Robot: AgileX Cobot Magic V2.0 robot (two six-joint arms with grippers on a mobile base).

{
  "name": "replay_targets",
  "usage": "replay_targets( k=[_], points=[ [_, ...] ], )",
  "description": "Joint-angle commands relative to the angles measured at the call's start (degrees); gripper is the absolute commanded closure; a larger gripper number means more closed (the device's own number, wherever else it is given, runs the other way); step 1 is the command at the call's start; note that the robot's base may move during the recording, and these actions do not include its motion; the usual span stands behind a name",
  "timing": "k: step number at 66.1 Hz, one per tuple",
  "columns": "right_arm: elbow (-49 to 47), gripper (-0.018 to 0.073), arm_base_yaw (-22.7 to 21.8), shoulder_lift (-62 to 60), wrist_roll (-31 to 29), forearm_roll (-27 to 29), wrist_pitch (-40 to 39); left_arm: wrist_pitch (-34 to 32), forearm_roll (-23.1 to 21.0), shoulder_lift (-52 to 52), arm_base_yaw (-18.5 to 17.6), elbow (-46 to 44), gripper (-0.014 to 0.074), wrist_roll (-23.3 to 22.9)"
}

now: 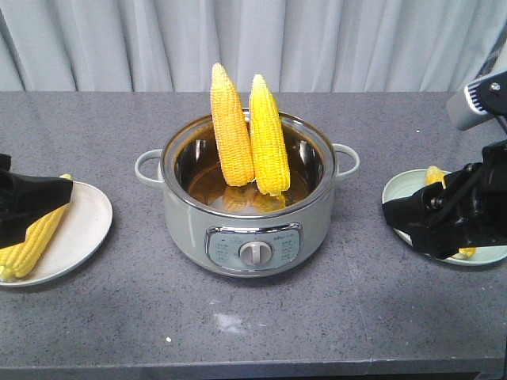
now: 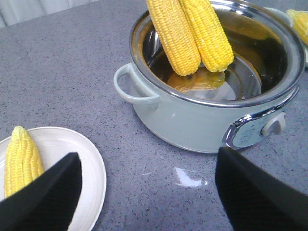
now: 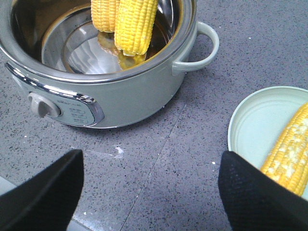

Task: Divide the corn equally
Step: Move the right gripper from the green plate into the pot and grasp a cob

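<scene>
Grey bench (image 1: 341, 317), pale green electric pot (image 1: 190, 226) in the middle, dial (image 1: 255, 252) facing the front camera. Two of the four corn cobs stand in the pot, tips up, leaning on the far rim and touching side by side: left cob (image 1: 231, 131), right cob (image 1: 268, 138). The third cob (image 1: 36, 237) lies on the white plate (image 1: 83, 218), left of the pot. The fourth cob (image 3: 288, 154) lies on the pale green plate (image 3: 255, 115), right of the pot.

Left gripper (image 2: 149, 161) hangs over the white plate, jaws wide, nothing between them. One finger (image 2: 48, 192) overlaps the third cob's lower end; can't tell if it touches. Right gripper (image 3: 151, 156) hangs at the green plate's near side, jaws wide, nothing held. One finger (image 3: 260, 192) covers part of the fourth cob.

Small white smear (image 1: 230, 321) on the bench in front of the pot.
</scene>
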Motion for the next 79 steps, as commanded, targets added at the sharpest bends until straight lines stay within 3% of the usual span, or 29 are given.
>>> replay_targets(
  k=[1,22,37,60,79],
  points=[
    [-1.5,-0.0003,0.1,-0.8,-0.5,0.5,-3.3,-3.4,-1.5,-1.1,-0.3,-1.2,0.0042,0.1],
    [-4.7,-0.0003,0.0,2.7,-0.8,0.5,-6.5,-3.7,-1.5,-1.0,-0.3,-1.2,0.0042,0.1],
    [-14.9,-0.0003,0.0,12.6,-4.0,1.6,-6.0,-3.7,-1.5,-1.0,-0.3,-1.2,0.0042,0.1],
    [-30.7,-0.0003,0.0,29.9,-10.7,9.1,-4.1,-3.7,-1.5,-1.0,-0.3,-1.2,0.0042,0.1],
    [-42.1,-0.0003,0.0,41.8,-11.0,9.9,-4.5,-3.7,-1.5,-1.0,-0.3,-1.2,0.0042,0.1]
  ],
)
